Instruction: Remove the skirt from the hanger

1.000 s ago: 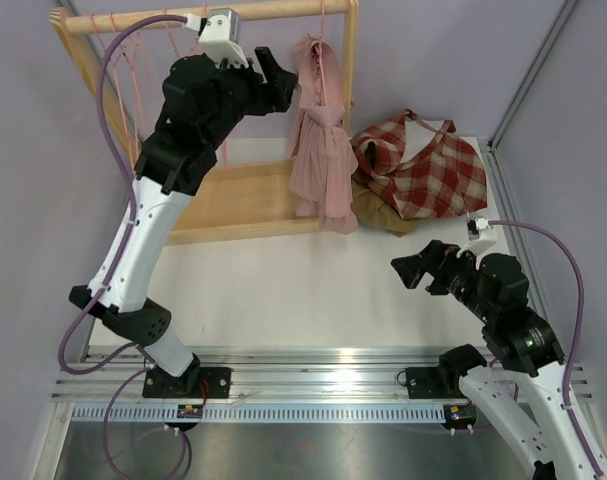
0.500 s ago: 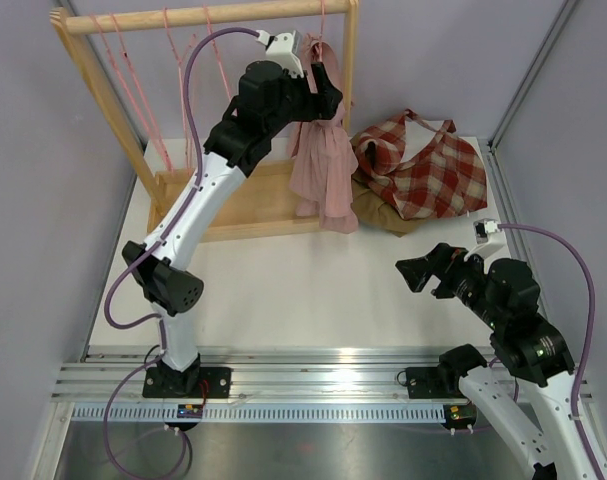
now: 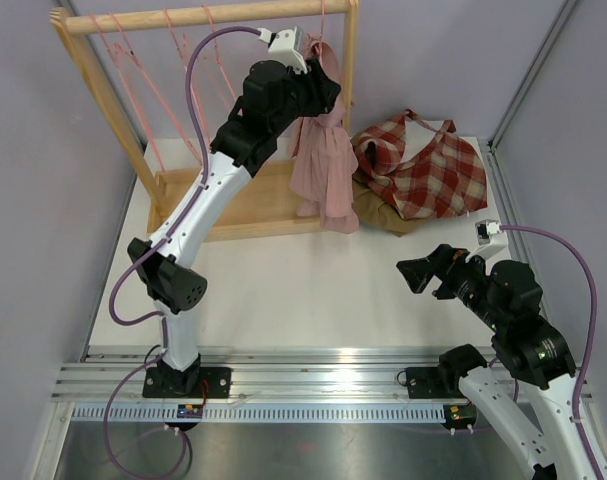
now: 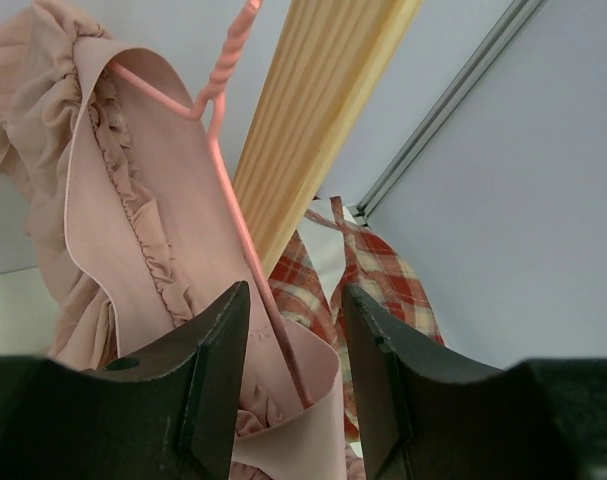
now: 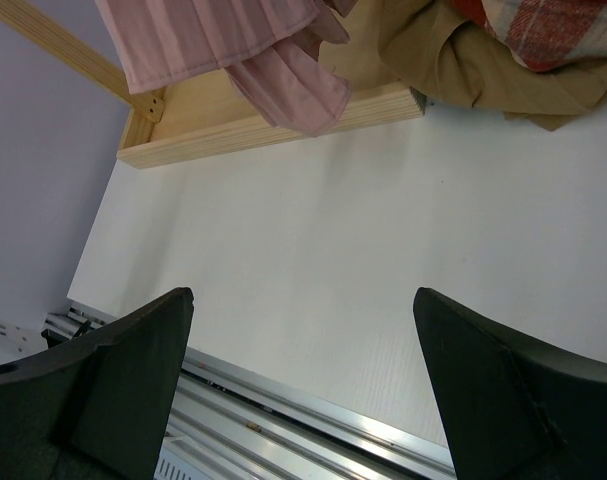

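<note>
Our left tool point(image 4: 295, 335) is open astride the pink hanger wire point(image 4: 245, 240); we risk clamping wire, not skirt point(image 4: 103, 230), tipping the wooden rack point(image 4: 318, 100).

Dusty pink skirt point(image 3: 321, 168), pink hanger point(image 4: 230, 50), red-and-cream plaid garment point(image 3: 428, 170), tan cloth point(image 3: 378, 215), pale wooden rack point(image 3: 233, 205)

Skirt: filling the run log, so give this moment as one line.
left pincer: open, at pink hanger | skirt: hanging on hanger | right pincer: open, above table
</note>
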Tool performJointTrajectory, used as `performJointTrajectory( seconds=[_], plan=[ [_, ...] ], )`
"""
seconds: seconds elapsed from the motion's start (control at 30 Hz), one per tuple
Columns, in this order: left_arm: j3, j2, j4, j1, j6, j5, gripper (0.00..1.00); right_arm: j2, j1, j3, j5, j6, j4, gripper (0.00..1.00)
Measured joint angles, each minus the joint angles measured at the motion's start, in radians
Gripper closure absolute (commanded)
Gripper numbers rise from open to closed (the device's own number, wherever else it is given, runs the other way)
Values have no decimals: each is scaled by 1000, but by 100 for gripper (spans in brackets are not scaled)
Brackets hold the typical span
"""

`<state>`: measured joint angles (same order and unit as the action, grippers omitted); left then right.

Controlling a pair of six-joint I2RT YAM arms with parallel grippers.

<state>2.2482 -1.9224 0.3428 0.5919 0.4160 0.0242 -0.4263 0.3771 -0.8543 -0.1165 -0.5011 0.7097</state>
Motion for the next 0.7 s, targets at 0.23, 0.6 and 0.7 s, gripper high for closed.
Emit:
performJointTrajectory(
  seconds=[0.23, 0.6, 0.7],
  plan=[
    [1, -28, 16, 0, 4, 14, 93, 0, 0, 0, 0, 0, 0, 1],
    [61, 0, 163, -1, -35, 127, 100, -11, 0, 0, -9, 5, -8, 1],
    [54, 65, 195, -1, -53, 149, 100, -64, 0, -8, -40, 1, -43, 1]
  ],
)
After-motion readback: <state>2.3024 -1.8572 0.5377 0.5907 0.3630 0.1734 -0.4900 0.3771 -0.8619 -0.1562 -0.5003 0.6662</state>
